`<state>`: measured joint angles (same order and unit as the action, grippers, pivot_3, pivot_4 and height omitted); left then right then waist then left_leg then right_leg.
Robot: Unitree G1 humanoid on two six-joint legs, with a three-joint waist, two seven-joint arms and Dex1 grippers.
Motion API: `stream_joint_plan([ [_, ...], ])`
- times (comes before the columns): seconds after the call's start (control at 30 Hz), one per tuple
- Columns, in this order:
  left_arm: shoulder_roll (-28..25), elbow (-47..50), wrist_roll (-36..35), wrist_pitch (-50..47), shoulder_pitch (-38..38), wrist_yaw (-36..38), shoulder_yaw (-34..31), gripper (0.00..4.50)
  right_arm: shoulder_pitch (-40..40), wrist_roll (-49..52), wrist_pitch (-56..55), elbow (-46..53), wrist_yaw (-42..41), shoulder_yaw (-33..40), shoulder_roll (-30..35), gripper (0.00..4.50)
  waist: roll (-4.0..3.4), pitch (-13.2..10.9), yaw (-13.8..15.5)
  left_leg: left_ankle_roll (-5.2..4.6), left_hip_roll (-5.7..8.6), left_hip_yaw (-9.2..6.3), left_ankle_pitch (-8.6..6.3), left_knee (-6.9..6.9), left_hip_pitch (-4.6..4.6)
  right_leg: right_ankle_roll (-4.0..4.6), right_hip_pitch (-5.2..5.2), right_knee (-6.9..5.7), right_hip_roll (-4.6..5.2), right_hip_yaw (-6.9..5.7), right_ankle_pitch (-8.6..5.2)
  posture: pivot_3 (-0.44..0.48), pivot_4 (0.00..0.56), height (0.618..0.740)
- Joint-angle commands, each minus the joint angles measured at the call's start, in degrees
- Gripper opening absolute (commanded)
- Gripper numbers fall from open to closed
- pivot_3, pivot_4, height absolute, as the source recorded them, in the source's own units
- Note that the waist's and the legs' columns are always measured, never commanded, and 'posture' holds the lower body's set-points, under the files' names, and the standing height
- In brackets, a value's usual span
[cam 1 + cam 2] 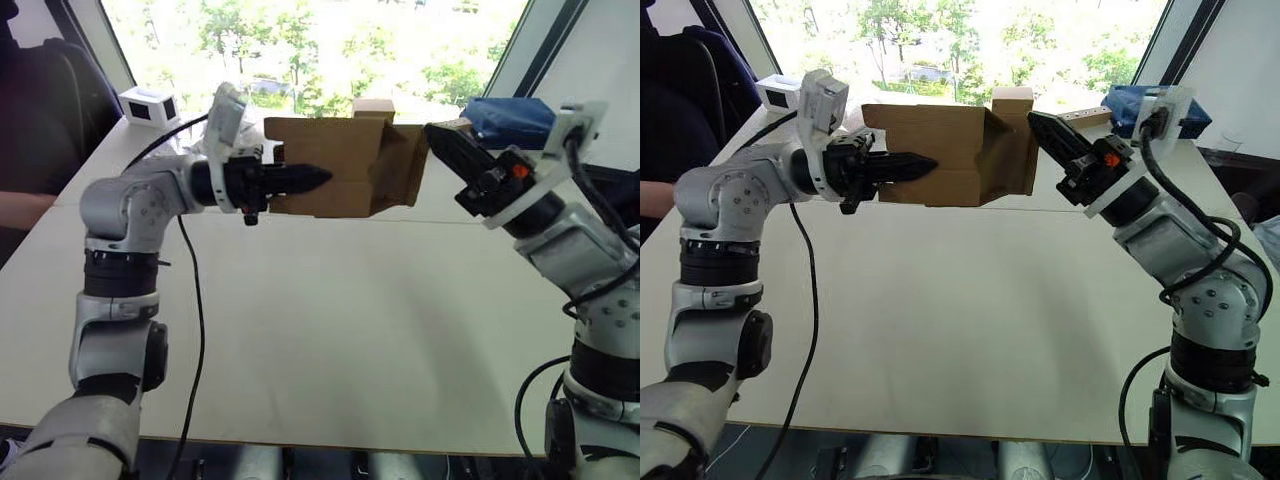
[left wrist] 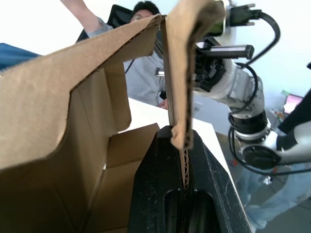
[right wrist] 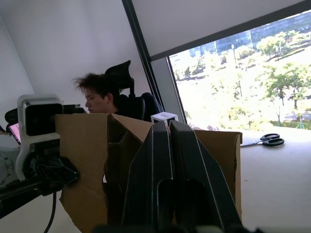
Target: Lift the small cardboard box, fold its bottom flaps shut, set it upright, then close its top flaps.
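Small cardboard box held on side in air above counter, well off surface, open end toward right gripper. Left gripper pinching one box wall edge. Right gripper pressed together, tip at flaps on open end. Box interior bare. White box and squarer box behind it; flaps' far sides hidden.

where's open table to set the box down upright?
The table is bare beneath the small cardboard box, between the left gripper and right gripper. Crowded at the far edge: white box, a second small box, blue object.
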<state>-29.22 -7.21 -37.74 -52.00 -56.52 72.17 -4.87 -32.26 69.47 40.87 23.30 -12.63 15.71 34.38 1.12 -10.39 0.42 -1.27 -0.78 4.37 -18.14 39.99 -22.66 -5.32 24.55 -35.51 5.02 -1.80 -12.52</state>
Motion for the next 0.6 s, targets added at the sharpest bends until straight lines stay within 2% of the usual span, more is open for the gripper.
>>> stream_joint_plan([
  [0.03,-0.66,1.71,-1.36,1.17,-1.35,0.59,0.51,0.00,-1.35,-2.97,-0.40,0.38,-1.50,-1.52,0.02,0.01,0.00,0.00,0.04,0.00,0.00,-0.01,0.00,0.00,0.00,0.00,0.00,-0.01,0.00,0.00,0.00,0.000,0.150,0.740],
  [0.27,-0.92,2.56,-2.70,0.59,-1.02,1.39,1.34,0.00,-1.56,-6.74,-0.49,0.18,-2.94,-4.92,-2.01,0.01,0.00,0.00,-0.08,0.00,0.00,0.00,0.00,0.00,-0.02,0.00,0.00,0.00,0.00,0.00,0.00,0.000,0.150,0.740],
  [0.6,-1.14,2.34,-2.93,0.92,-1.44,2.08,2.91,0.00,-2.70,-6.32,0.14,0.31,-5.73,-6.77,-5.23,0.01,-0.01,-0.01,-0.12,0.00,-0.01,0.00,0.00,0.00,-0.01,0.00,0.00,0.00,-0.01,0.00,0.00,0.000,0.150,0.740],
])
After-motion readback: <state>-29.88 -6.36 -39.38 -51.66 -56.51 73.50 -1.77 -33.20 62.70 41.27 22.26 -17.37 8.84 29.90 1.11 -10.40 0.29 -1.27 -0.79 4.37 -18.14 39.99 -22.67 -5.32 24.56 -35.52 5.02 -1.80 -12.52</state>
